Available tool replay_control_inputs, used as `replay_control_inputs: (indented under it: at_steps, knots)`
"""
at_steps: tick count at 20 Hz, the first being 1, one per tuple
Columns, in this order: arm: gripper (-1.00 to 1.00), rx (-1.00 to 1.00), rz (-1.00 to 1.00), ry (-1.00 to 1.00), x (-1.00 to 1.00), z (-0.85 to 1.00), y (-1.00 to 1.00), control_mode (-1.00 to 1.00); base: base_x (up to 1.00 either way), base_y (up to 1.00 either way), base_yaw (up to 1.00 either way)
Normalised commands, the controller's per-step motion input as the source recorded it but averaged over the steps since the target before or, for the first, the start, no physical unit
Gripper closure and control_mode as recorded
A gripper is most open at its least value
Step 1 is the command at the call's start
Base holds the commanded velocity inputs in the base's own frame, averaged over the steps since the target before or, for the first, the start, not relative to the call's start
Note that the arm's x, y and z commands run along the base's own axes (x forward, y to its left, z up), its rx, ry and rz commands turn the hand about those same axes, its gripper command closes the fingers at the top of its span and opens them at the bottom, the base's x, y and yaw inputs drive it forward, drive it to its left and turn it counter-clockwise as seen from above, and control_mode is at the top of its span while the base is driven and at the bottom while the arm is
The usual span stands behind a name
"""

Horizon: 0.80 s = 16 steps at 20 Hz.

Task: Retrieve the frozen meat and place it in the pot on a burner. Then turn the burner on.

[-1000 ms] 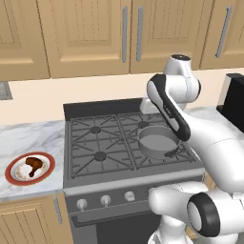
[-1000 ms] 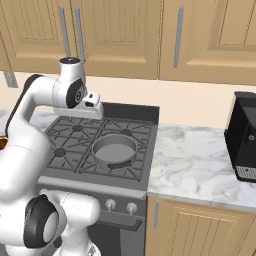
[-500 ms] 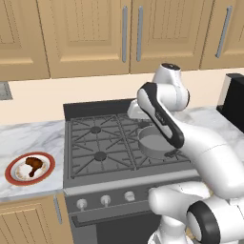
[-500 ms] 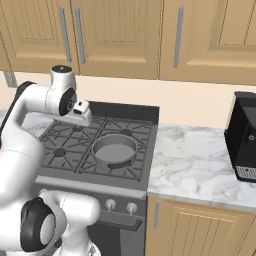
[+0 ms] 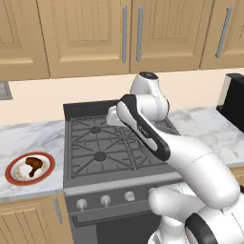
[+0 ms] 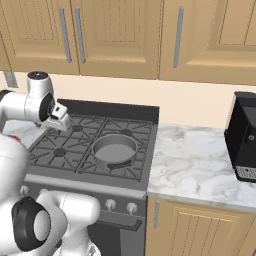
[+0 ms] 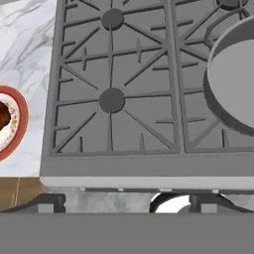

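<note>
Tool [image 6: 59, 116] open, jaws spread wide, nothing between them; it hangs above the left half of the stove [image 5: 114, 147], over the grates. In the hand view the two finger tips [image 7: 47, 202] stand far apart at the bottom edge, looking down on the left pair of burners [image 7: 112, 99].

Frozen meat [image 5: 32, 166]: small reddish-brown drumstick, lying on a red-rimmed white plate [image 5: 11, 164]. Plate sits on the marble bench [image 5: 28, 138] left of the stove, well apart from the tool. In the hand view the plate's red rim [image 7: 15, 133] shows at the left edge, cropped, with a dark patch of the meat just visible.

Pot [image 6: 114, 149]: shallow, round, grey, empty, set on the front right burner. In the hand view its rim [image 7: 213, 104] takes the right side, short handle [image 7: 218, 27] pointing toward the front of the stove.

Knobs [image 5: 105, 200] in a row along the stove front. Dark appliance [image 6: 245, 136] on the bench to the right, near the wall. Wooden cabinets [image 6: 120, 35] above.
</note>
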Motion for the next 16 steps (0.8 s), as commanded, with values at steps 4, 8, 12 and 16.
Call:
replay_control_inputs:
  at_steps: [4, 8, 12, 16]
  knots:
    - [-1.0, 0.0, -0.06, 0.01, -0.12, -0.13, 0.93, -1.0, 0.0, 0.0, 0.0]
    - [-1.0, 0.0, -0.05, 0.01, -0.08, -0.1, 0.81, -1.0, 0.0, 0.0, 0.0]
    - [-1.0, 0.0, -0.05, 0.07, 0.0, -0.09, 0.98, -1.0, 0.0, 0.0, 0.0]
    - [-1.0, 0.0, -0.03, 0.08, 0.03, -0.15, 0.89, -1.0, 0.0, 0.0, 0.0]
